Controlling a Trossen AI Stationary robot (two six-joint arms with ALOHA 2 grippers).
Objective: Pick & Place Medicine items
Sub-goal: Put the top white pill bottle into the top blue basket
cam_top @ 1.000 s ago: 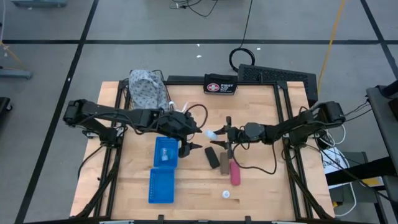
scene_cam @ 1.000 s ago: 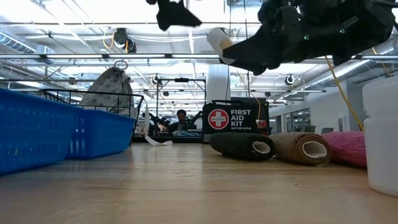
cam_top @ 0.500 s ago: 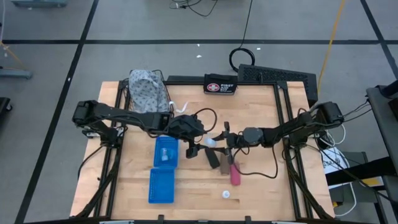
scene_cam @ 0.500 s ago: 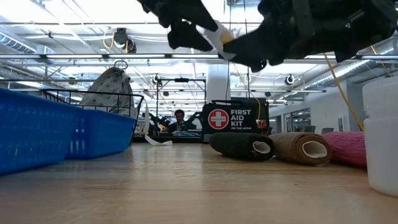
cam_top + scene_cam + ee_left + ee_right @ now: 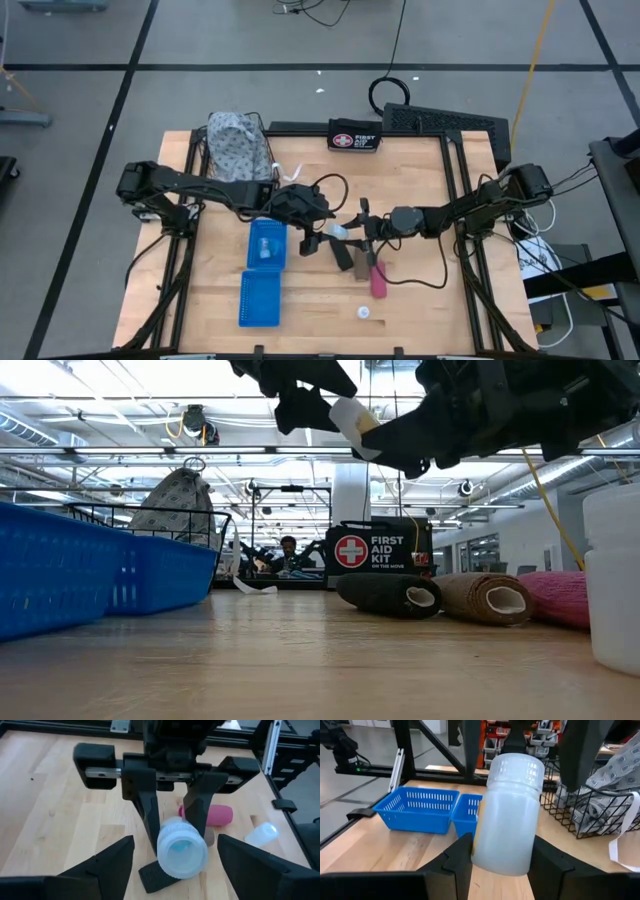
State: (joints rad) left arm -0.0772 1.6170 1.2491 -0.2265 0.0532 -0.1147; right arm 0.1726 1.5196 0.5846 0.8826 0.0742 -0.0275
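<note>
Bright, even overhead light; the wooden table [image 5: 420,300] shows only soft shadows. In the low view ceiling lights [image 5: 150,380] glare white, and the near white bottle [image 5: 612,580] blurs.

**Readable text in the scene**

Only one label can be read. It stands on the black pouch [image 5: 380,553] at the far edge of the table, near the middle. In the low view, white letters say "FIRST AID KIT", and left of them is a red circle with a white cross. A smaller line under these words is too small to read. In the high view the same pouch [image 5: 354,138] shows the red-and-white label, but its letters are hardly readable there.
</note>
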